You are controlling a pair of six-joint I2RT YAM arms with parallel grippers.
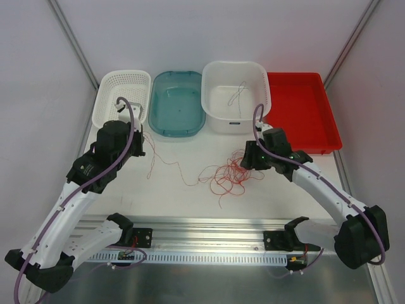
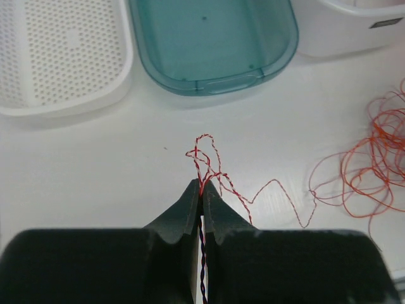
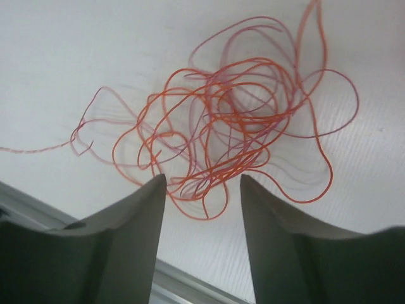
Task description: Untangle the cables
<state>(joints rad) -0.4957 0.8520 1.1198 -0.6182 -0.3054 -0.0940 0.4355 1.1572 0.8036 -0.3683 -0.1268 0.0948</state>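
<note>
Left of the orange tangle (image 3: 223,147), the left gripper (image 2: 202,188), clamped on a twisted strand (image 2: 218,177), should draw away slowly while the right gripper (image 3: 202,180), jaws apart, pins it.

top: high overhead, near side, whole table (image 1: 158,197) | wrists: close, downward | shared: cables (image 1: 231,174)

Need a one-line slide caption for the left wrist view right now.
Left gripper shut on a red-and-white twisted cable, orange tangle lying loose at the view's right edge.
</note>
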